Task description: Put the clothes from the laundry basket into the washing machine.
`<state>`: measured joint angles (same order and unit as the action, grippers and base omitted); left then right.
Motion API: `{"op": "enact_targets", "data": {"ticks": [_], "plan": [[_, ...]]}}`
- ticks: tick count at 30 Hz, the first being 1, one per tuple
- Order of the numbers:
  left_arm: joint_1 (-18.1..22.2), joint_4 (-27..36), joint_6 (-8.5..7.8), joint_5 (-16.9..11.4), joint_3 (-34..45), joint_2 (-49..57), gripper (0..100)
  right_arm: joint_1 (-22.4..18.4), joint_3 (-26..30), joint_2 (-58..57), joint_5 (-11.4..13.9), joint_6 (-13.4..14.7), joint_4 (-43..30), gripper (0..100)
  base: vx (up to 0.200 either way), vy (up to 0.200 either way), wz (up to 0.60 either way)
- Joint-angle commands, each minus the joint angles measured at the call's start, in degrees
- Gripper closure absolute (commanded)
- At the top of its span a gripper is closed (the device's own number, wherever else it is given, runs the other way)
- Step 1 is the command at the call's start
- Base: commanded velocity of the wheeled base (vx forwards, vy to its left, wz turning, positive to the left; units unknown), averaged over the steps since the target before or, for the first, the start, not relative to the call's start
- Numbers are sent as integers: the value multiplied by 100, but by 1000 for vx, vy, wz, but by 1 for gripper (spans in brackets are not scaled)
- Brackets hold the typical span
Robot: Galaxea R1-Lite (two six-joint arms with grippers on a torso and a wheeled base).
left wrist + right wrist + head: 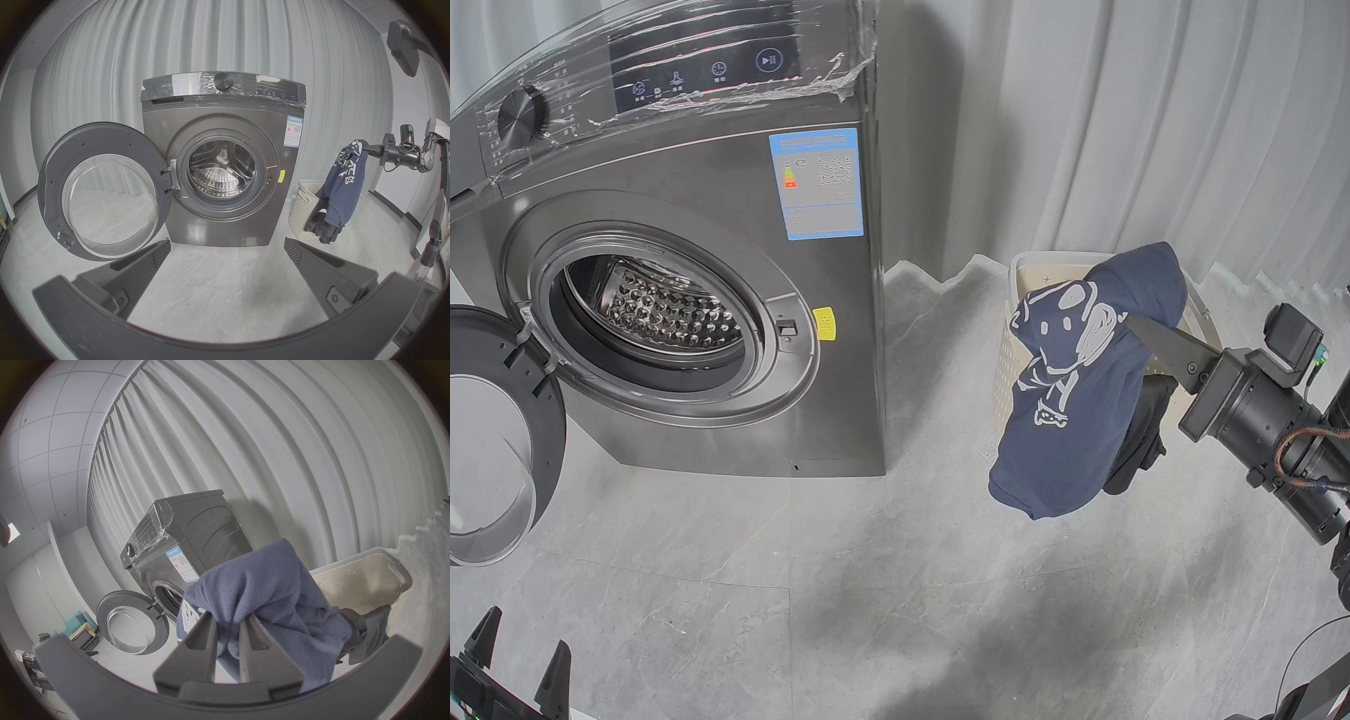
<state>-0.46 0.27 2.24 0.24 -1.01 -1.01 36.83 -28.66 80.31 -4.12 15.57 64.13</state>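
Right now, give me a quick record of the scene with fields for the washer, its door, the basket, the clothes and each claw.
washer: grey front-loader, to the left of the basket
door: swung fully open
drum: no clothes visible inside
basket: cream, by the curtain
hoodie: navy with white print, hanging from the right claw above the basket
dark garment: dangling under the hoodie; unclear whether it is gripped
right claw: shut on hoodie
left claw: open, low, holding nothing
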Motion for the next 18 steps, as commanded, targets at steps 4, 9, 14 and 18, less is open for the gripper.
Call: {"op": "enact_targets", "data": {"ticks": [4,9,14,18], "plan": [[2,8,4,11,84,40,0,0,10,28,-1,-1,11,100,0,50,0],[2,0,4,2,75,40,0,0,18,20,-1,-1,11,100,0,0,0],[2,0,-5,2,84,40,0,-9,18,28,-1,-1,11,100,-160,0,0],[2,8,4,2,84,40,0,-9,27,37,-1,-1,11,100,-200,0,0]]}}
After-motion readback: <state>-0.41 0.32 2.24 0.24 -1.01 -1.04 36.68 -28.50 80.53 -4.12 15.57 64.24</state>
